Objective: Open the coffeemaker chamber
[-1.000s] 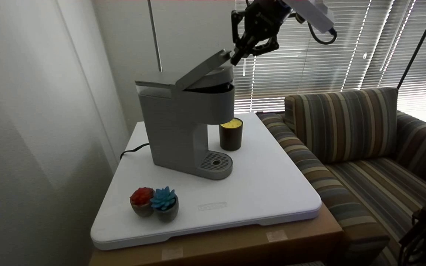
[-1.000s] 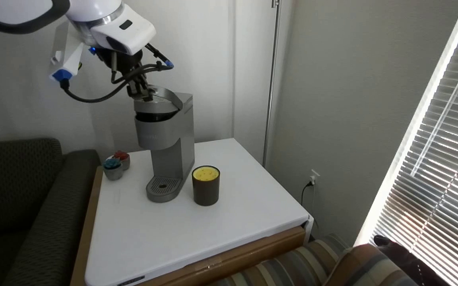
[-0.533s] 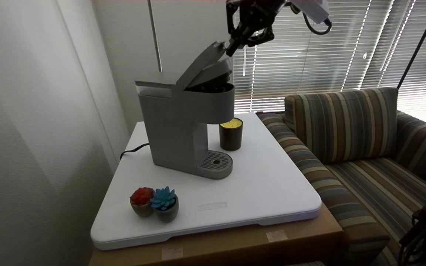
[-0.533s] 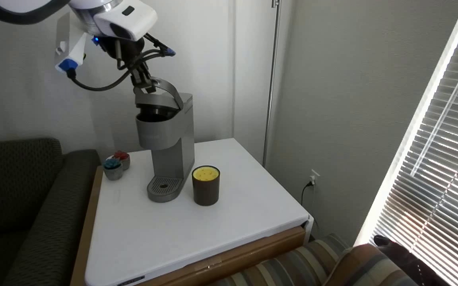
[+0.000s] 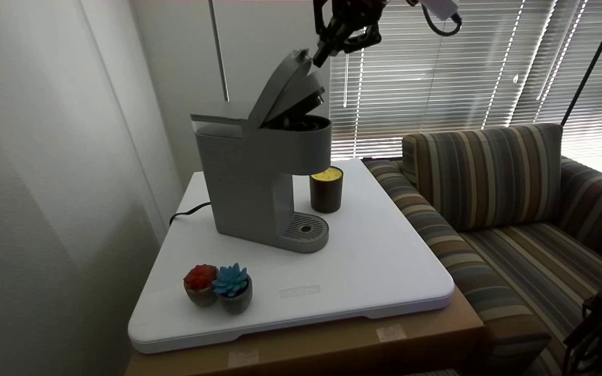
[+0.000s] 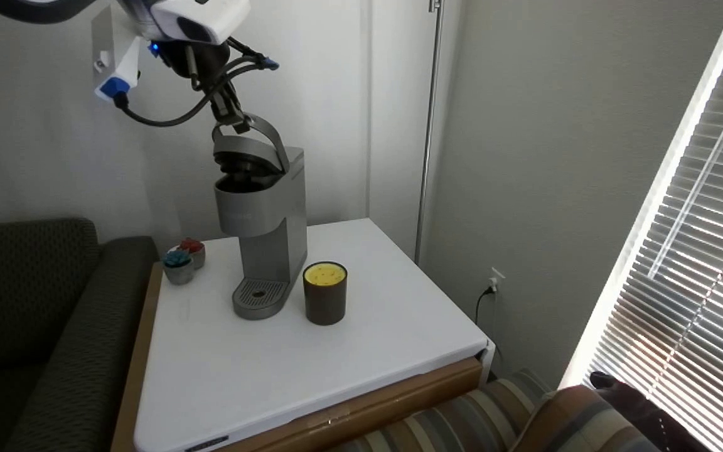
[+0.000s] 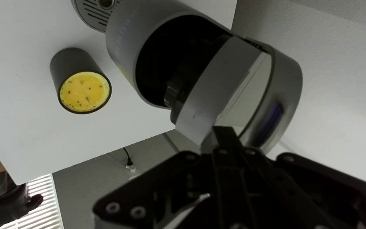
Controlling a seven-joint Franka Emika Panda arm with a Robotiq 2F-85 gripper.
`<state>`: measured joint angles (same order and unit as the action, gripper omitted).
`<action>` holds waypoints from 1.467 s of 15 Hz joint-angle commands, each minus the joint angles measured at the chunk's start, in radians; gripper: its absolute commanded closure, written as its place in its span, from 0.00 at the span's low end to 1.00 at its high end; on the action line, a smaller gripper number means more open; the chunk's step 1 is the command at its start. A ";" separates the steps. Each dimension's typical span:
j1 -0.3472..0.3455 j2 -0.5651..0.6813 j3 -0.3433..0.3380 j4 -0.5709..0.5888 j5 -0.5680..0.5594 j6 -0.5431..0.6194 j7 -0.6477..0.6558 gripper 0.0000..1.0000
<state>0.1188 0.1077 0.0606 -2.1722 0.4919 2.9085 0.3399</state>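
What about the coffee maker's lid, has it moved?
Yes, upward: in an exterior view, the lid stands higher above the coffee maker's body than before.

White tabletop — grey coffee maker, dark yellow-topped cup beside — 2 potted succulents, red, blue.

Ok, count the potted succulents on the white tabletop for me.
2: a red one and a blue one, close together on the white tabletop beside the grey coffee maker. Both exterior views show just this pair; none seems hidden.
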 commanded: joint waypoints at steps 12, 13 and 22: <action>-0.014 0.013 0.019 0.036 -0.023 0.001 0.013 1.00; -0.013 0.012 0.019 0.036 -0.026 0.003 0.016 1.00; -0.010 0.046 0.016 0.102 -0.054 -0.015 0.017 1.00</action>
<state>0.1194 0.1214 0.0652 -2.1231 0.4587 2.9071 0.3469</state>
